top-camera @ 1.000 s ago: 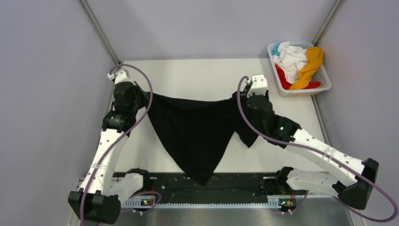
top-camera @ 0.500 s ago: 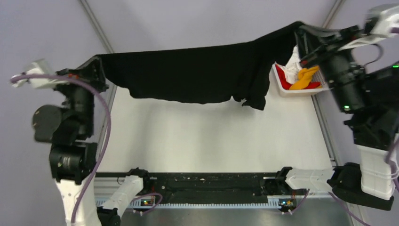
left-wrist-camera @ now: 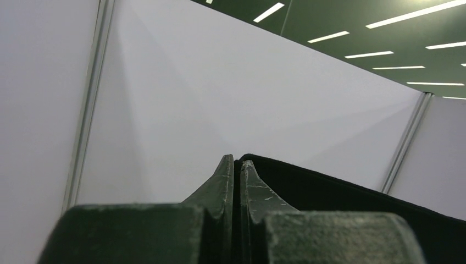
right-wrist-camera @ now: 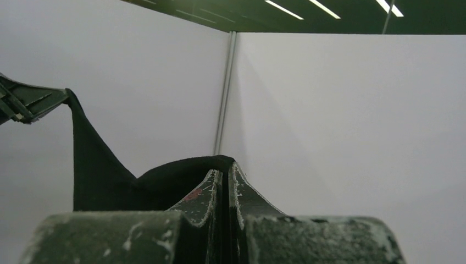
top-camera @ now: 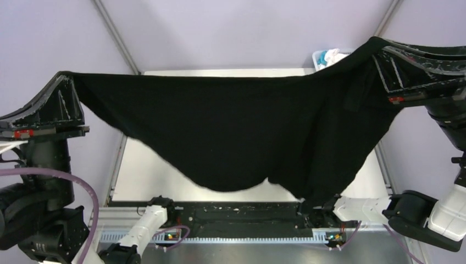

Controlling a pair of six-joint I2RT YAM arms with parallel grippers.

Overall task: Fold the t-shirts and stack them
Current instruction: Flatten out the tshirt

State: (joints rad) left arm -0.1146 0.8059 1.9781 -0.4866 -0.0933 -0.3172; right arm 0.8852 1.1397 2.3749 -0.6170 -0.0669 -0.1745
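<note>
The black t-shirt (top-camera: 236,132) hangs stretched wide in the air above the table, close under the top camera. My left gripper (top-camera: 68,77) is shut on its left upper corner, and my right gripper (top-camera: 379,44) is shut on its right upper corner. In the left wrist view the jaws (left-wrist-camera: 236,160) pinch a black cloth edge (left-wrist-camera: 340,203) that runs off to the right. In the right wrist view the jaws (right-wrist-camera: 225,168) clamp the black cloth (right-wrist-camera: 110,176), which stretches left to the other gripper (right-wrist-camera: 27,102). The other t-shirts are nearly hidden; a scrap of light blue and white cloth (top-camera: 329,55) shows.
The white basket (top-camera: 317,55) at the back right is mostly covered by the raised shirt. The white table (top-camera: 143,176) shows below the shirt's hanging lower edge. Grey partition walls (top-camera: 220,33) close in the back and both sides.
Both arms rose from low over the table to high near the camera, moving apart. The black shirt went from a sagging triangle to a wide sheet that now hides most of the basket.
</note>
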